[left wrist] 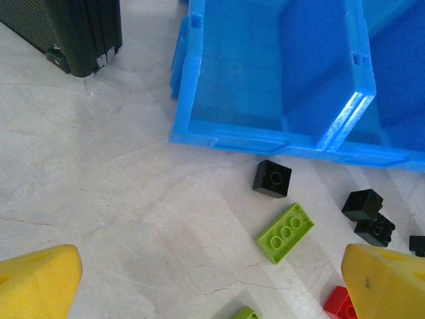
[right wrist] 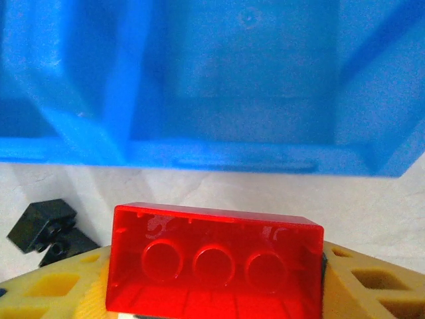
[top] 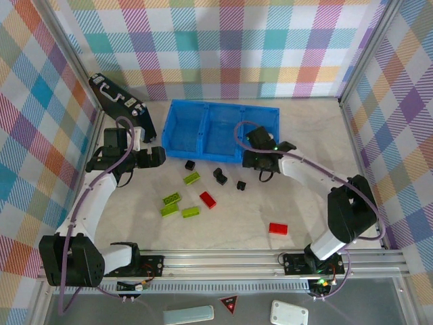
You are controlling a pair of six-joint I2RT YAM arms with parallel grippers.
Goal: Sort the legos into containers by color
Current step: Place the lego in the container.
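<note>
My right gripper [right wrist: 212, 289] is shut on a red oblong lego [right wrist: 214, 259], its hollow underside toward the camera, just short of the blue three-compartment tray [right wrist: 219, 159]. From above, that gripper [top: 252, 160] sits at the tray's [top: 203, 157] front right. My left gripper [top: 154, 157] hangs open by the tray's left front corner, its yellow fingers [left wrist: 36, 286] wide apart over bare table. Loose on the table lie black legos [top: 190, 164] [top: 219, 175] [top: 241, 184], lime-green legos [top: 192, 178] [top: 172, 199] [top: 191, 212] and red legos [top: 208, 199] [top: 278, 228].
A black briefcase [top: 118, 100] leans at the back left, close to the left arm. In the left wrist view a black lego [left wrist: 271, 179] and a green one [left wrist: 285, 232] lie just before the tray's front wall [left wrist: 232, 141]. Plaid walls enclose the table.
</note>
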